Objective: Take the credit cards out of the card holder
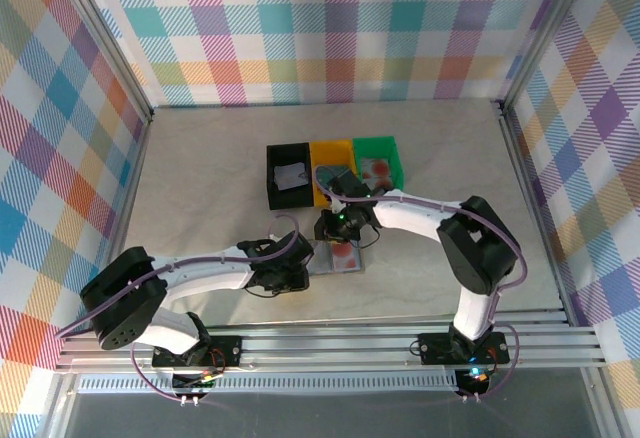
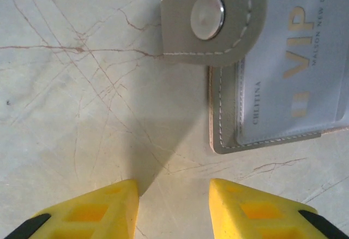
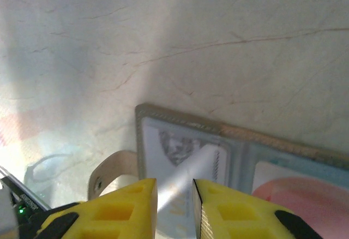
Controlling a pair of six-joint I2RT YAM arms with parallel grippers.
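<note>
Top external view: the grey card holder (image 1: pixel 338 255) lies open on the worktop (image 1: pixel 200 188) at frame centre, a reddish-pink credit card (image 1: pixel 345 254) inside, with the left end effector (image 2: pixel 173 201) open beside it and the right end effector (image 3: pixel 174 206) over it, fingers nearly together, grip impossible to tell.

Grey card holder (image 2: pixel 229 48), reddish-pink credit card (image 3: pixel 305 201), black tray (image 1: pixel 271 178), yellow tray (image 1: pixel 332 146), green tray (image 1: pixel 376 141), pastel plaid walls (image 1: pixel 330 28)
</note>
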